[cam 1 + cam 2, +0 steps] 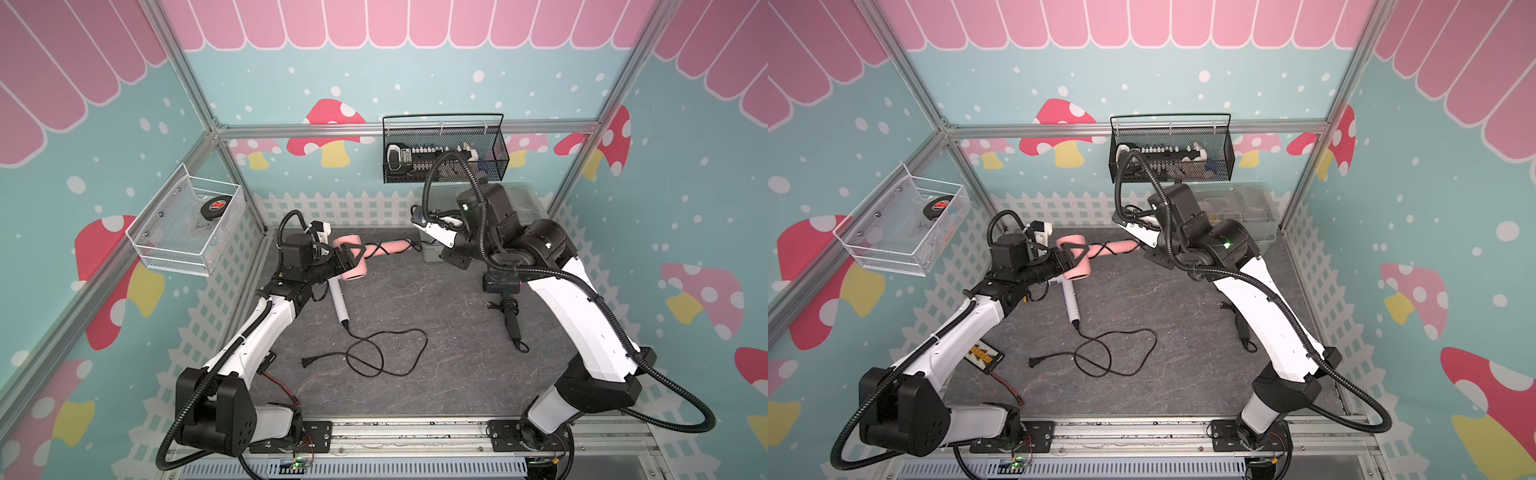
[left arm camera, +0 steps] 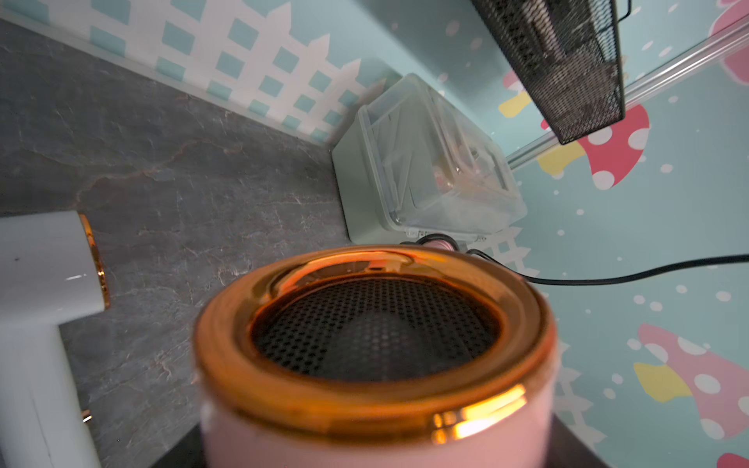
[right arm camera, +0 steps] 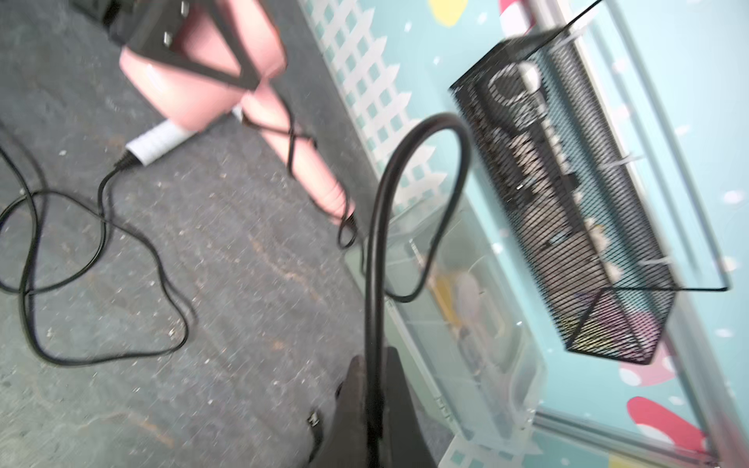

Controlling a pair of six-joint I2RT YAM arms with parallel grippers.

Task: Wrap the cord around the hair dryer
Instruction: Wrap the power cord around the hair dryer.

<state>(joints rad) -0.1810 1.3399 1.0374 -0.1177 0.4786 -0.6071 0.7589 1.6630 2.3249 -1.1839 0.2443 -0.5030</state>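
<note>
Pink hair dryer [image 1: 357,272]: lifted off the table at the back, barrel pointing toward the front, handle pointing toward the right arm.
Left claw [image 1: 352,254]: clamped across the dryer's barrel, carrying it.
Right claw [image 1: 417,218]: pressed together on the cord [image 3: 373,251], just past the handle's end and raised above it.
Done so far: a few crossed turns of cord lie around the handle.
Left to do: by my reading, the slack arching from the handle end to the right claw has yet to be wound on and its end secured. The plug is not visible, so I cannot tell how much remains.
Table [image 1: 436,332]: dark grey stone-look surface. It also carries a white hair dryer [image 1: 337,301] with its cord loose in loops, and a black hair dryer [image 1: 505,299] beside the right arm.
Room: a clear lidded box [image 2: 425,162] in the back corner, a black mesh basket [image 1: 444,153] on the back wall and a white wire basket [image 1: 187,224] on the side wall. The walls are teal with mushroom and picket-fence prints.
</note>
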